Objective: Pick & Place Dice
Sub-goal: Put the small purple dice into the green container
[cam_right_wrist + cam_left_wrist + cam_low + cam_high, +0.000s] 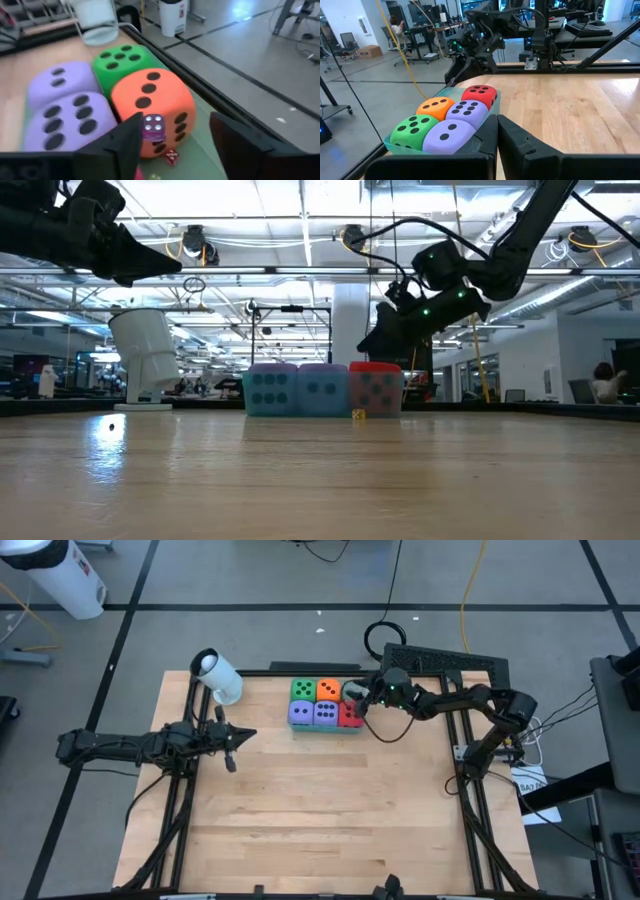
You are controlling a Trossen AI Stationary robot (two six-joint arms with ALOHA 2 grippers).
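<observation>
Five soft dice sit packed together in a translucent green bin (390, 144) at the table's far edge. They are green (302, 689), orange (327, 690), two purple (300, 713) (325, 713) and red (350, 717). My right gripper (360, 695) is open and hovers just right of the orange die (150, 102), above the far side of the red die (375, 388). Its fingers are just letting go of a tiny pink die. My left gripper (236, 737) is shut and waits left of the dice, above the table. In its wrist view the dice lie just beyond its fingers (497, 135).
A white cylinder (218, 676) lies at the table's far left corner, left of the bin. A tiny red die lies in the bin by the orange die, and a tiny pink (153, 125) one is between my right gripper's opening fingers. The bare wooden table (320, 810) stretches toward the near edge.
</observation>
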